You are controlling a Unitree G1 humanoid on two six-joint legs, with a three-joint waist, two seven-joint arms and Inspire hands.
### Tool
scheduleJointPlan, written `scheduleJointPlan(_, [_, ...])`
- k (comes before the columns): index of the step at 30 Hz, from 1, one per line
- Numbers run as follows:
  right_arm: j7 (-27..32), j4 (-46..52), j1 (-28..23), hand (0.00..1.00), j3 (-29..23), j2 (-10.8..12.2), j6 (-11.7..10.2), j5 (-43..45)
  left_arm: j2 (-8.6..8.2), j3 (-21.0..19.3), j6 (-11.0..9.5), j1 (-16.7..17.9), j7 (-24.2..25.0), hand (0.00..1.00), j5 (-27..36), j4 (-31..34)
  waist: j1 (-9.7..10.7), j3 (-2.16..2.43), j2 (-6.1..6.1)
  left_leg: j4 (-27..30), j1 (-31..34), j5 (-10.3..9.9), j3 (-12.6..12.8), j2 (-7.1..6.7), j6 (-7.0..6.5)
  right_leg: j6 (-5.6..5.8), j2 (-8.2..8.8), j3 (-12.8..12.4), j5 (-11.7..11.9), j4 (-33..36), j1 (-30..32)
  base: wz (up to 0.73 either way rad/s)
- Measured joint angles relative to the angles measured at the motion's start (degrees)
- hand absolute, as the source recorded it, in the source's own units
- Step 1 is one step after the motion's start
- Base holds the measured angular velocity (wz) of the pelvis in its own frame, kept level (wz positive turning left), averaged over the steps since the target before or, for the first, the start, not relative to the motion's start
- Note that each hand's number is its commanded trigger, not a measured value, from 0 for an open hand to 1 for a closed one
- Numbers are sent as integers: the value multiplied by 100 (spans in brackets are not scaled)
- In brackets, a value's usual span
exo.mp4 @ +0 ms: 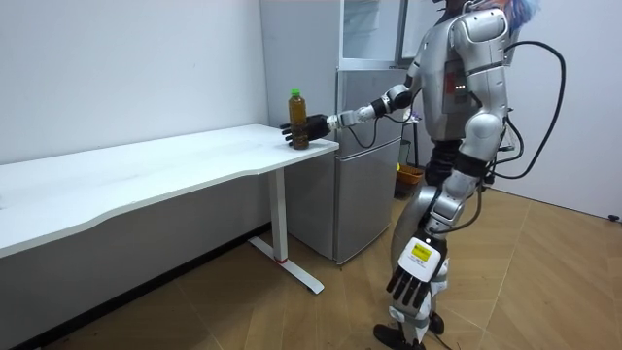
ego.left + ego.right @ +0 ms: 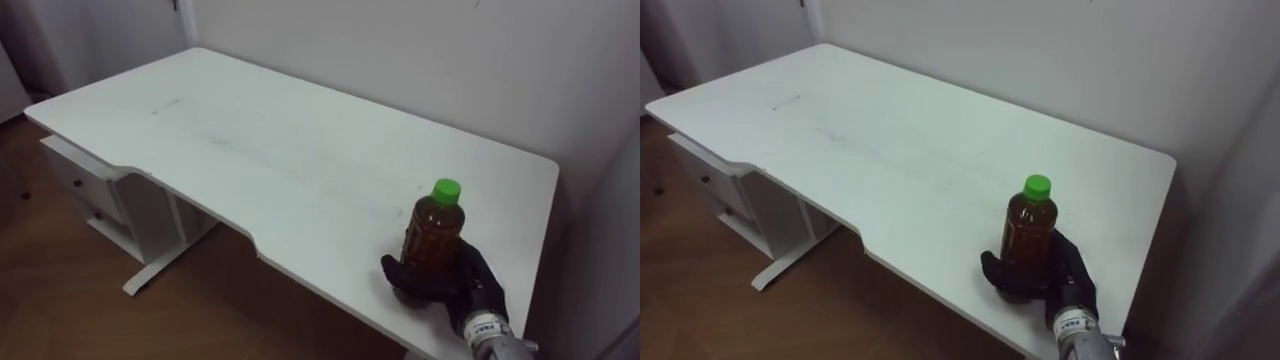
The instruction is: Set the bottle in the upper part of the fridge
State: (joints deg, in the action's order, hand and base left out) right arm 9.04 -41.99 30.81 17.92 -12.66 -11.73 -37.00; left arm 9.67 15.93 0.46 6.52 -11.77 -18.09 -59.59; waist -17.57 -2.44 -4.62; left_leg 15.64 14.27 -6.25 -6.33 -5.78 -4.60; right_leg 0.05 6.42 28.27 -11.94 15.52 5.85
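Observation:
A brown bottle [image 2: 434,232] with a green cap stands upright near the right end of the white table [image 2: 270,150]. My right hand [image 2: 472,284] comes in from the lower right, its dark fingers closing round the bottle's lower half. The bottle's base rests on the tabletop. In the room view the bottle [image 1: 296,115] and right hand [image 1: 311,127] are at the table corner nearest the fridge [image 1: 369,156]. My left hand [image 1: 416,282] hangs by my side with relaxed fingers. I stand near the table end and the fridge.
The fridge's upper compartment [image 1: 371,29] has a pale door and sits above a silver lower door. A white drawer unit [image 2: 92,188] sits under the table's far left end. Wooden floor [image 1: 544,282] lies open around me. A wall runs behind the table.

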Motion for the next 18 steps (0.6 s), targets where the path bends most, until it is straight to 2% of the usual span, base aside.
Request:
scheduleJointPlan(2, [-86,16,-1,100,1,35,37,-1,0,-2,22,6,0,0,-21,-7,4,0,1,-29,-51,0,-2,2,0,1,0,1,4,-29,-48,0])
scheduleJointPlan(5, [-167,10,-14,100,3,85,293,-72,-1,-12,77,37,-4,0,-22,-7,6,4,13,-98,-211,-5,-2,4,4,9,-7,-2,20,-103,-205,0])
scheduleJointPlan(8, [-257,12,-29,100,1,96,349,-73,-7,-62,71,82,-2,0,-41,11,18,16,32,-100,-243,-4,-10,8,5,13,-53,9,44,-172,-272,0])
scheduleJointPlan(12, [-296,216,-45,100,-6,2,555,-80,-14,-453,50,445,5,0,-59,311,48,65,94,-147,-412,-13,-18,6,-7,38,-50,-12,92,-286,-460,0])
scheduleJointPlan(14, [-310,541,-45,100,-9,-101,560,-64,-5,-563,40,543,5,0,-67,368,46,77,112,-174,-461,-10,-6,5,-7,39,-48,-65,92,-276,-481,-5])
scheduleJointPlan(17, [-379,1009,-48,100,-115,-144,560,-113,4,-833,37,678,5,0,-75,328,132,120,153,-221,-648,-12,-22,-4,-7,47,-54,-132,89,-300,-658,2])
scheduleJointPlan(18, [-410,1202,-48,100,-119,-186,560,-104,9,-940,40,742,-3,0,-125,327,167,152,177,-248,-724,-12,-25,-11,-8,61,-51,-136,80,-306,-729,4])
